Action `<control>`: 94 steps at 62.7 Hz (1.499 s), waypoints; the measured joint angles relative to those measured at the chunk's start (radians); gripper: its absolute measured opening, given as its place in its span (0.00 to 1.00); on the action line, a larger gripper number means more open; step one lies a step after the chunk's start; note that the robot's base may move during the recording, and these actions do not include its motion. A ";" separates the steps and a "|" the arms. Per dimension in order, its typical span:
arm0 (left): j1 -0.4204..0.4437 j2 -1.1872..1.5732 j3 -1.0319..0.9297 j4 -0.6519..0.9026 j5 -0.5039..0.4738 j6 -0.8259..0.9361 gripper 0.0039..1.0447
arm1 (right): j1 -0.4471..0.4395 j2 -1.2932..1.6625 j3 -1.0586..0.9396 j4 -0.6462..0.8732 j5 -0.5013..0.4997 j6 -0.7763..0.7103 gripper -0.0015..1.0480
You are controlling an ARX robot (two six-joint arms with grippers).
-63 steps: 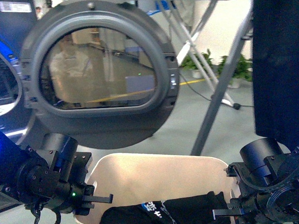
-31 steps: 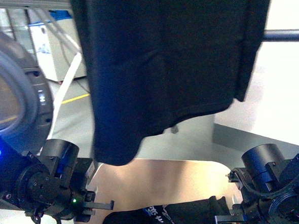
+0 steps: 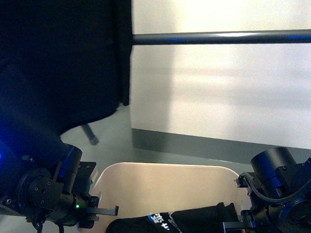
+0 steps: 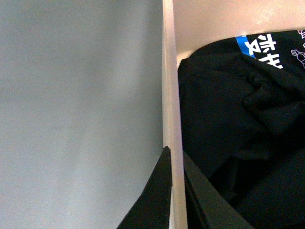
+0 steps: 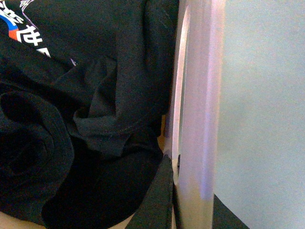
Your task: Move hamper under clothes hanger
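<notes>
Two grippers busy | left gripper: fingers pinched on the hamper rim, one inside, one outside | right gripper: same deal, fingers clamped across the opposite wall | hamper sits low between both arms, black clothes inside, clothes hanger bar crossing above | black garment hangs upper left

Smooth grey floor. Slanted dark grey metal rack leg stands on it, beyond left gripper. Beige plastic rectangular hamper beside that gripper; floor contact hidden.
</notes>
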 joint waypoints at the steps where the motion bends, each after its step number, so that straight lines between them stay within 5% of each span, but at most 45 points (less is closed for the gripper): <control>1: 0.000 0.000 0.000 0.000 0.000 0.000 0.04 | 0.000 0.000 0.000 0.000 0.000 0.000 0.03; 94: -0.002 0.000 0.001 0.000 -0.003 0.000 0.04 | 0.000 -0.002 -0.003 0.000 -0.001 0.000 0.03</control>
